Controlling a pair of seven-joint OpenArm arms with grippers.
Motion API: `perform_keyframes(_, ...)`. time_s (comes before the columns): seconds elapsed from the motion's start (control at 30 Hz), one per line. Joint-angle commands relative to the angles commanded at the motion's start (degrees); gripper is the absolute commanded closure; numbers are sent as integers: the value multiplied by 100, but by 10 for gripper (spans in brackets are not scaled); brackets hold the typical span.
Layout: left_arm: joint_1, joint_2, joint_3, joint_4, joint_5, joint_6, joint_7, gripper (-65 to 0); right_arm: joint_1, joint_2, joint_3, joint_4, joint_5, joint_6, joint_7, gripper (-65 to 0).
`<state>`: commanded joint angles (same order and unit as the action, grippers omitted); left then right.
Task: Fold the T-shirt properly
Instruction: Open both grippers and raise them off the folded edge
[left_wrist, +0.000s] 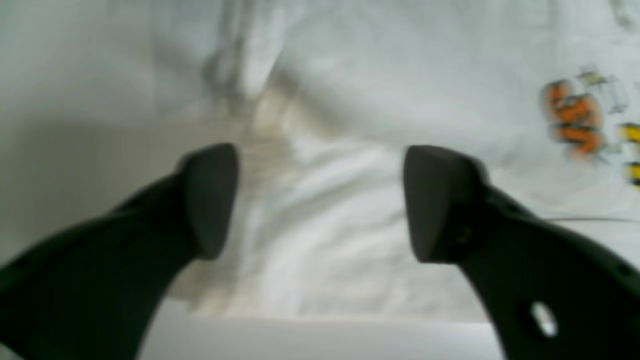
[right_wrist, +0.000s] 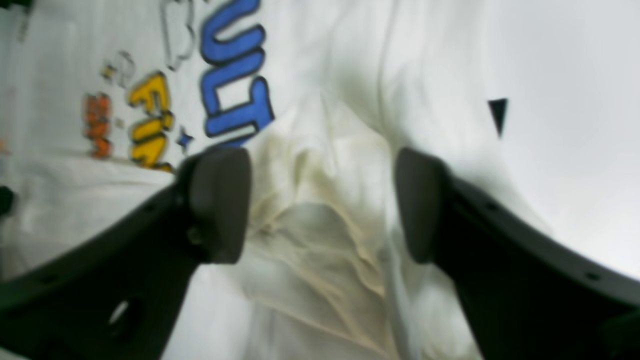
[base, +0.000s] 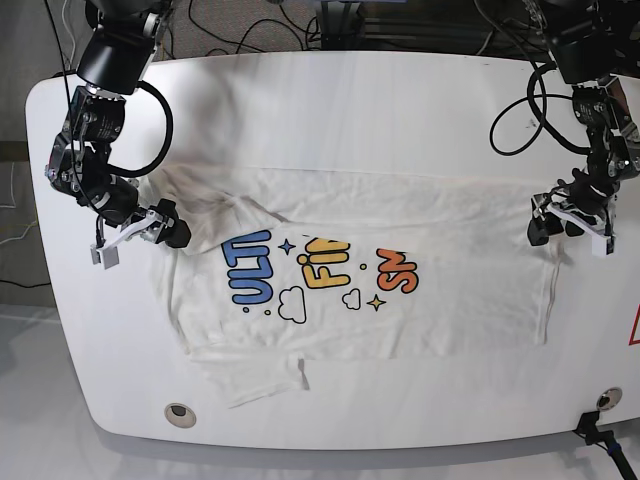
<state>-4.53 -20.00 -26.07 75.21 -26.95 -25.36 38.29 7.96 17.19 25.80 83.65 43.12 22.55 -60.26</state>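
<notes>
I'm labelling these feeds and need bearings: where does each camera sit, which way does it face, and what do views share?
Left wrist: on the left arm, looking past the open left claw at the T-shirt.
Right wrist: on the right arm, looking past the open right claw at bunched shirt cloth.
Base: overhead, looking down on the table, both arms at the shirt's ends.
Shared: the orange letters appear in all three.

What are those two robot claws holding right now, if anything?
Nothing. Both the left end effector and the right end effector are open, each poised over an opposite side edge of the T-shirt.
</notes>
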Motion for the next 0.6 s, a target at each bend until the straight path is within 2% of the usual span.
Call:
perform_keyframes(0.1,70,35,0,527,440,-18,-325,-526,-185,211,-334,624,-290,9,0,-448)
perform_keyframes(0.2,413,35,0,1002,615,-18,-615,-526,-554,273,-448,1407,-642,9,0,-448)
perform_keyframes(0.37,1002,35,-9,1688,791,-18,-730,-526,-1213,264,-448,2242,-1688,44,105,-448)
perform_keyframes(0.43,1222,35,-18,1873,774,-18,-730,-526,-1495,237,-448,2303,-1969,264,396,-446)
perform_keyframes(0.5,1424,35,-18,2057,774,-18,-730,-526,-1688,229,-448,2303,-2224,404,642,-446)
perform_keyframes(0.6,1591,35,-26,2119,774,-18,-730,-526,-1855,229,-440,2382,-2242,677,651,-411)
